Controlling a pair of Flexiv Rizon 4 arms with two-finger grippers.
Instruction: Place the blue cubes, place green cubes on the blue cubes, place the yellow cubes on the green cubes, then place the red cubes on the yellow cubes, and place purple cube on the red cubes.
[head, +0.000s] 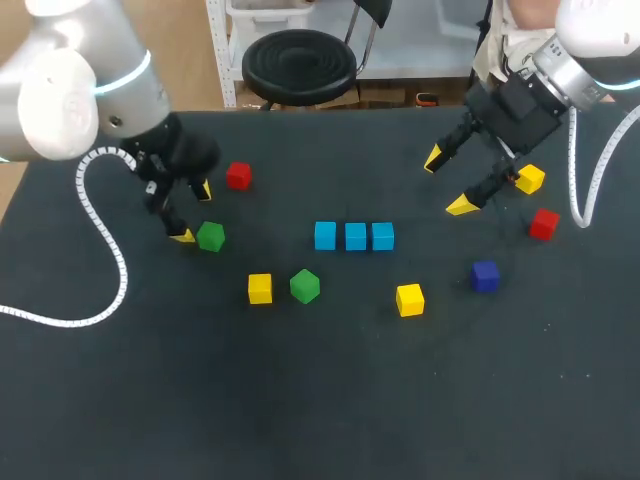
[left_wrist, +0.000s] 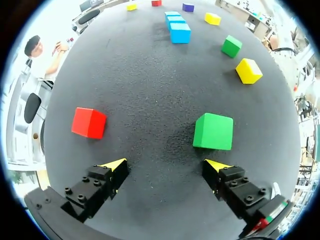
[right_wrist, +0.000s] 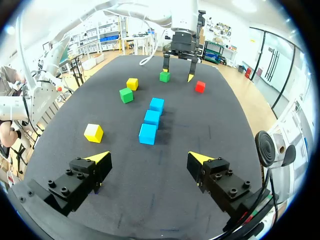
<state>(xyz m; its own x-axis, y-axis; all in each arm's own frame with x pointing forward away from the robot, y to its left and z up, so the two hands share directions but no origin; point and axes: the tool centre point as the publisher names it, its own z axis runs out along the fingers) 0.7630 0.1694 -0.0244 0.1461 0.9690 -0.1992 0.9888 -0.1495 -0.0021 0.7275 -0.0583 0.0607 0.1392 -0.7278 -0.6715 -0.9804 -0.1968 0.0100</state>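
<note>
the three blue cubes sit in a row at the middle of the counter, so only the first step looks done, nothing is stacked on them yet, the left gripper hangs with fingers spread and empty just beside a green cube, and the right gripper is likewise spread and empty.

High behind, looking down on the whole table. Left wrist: low, close to a green cube, facing the blue row. Right wrist: facing the same row from its opposite end.
</note>
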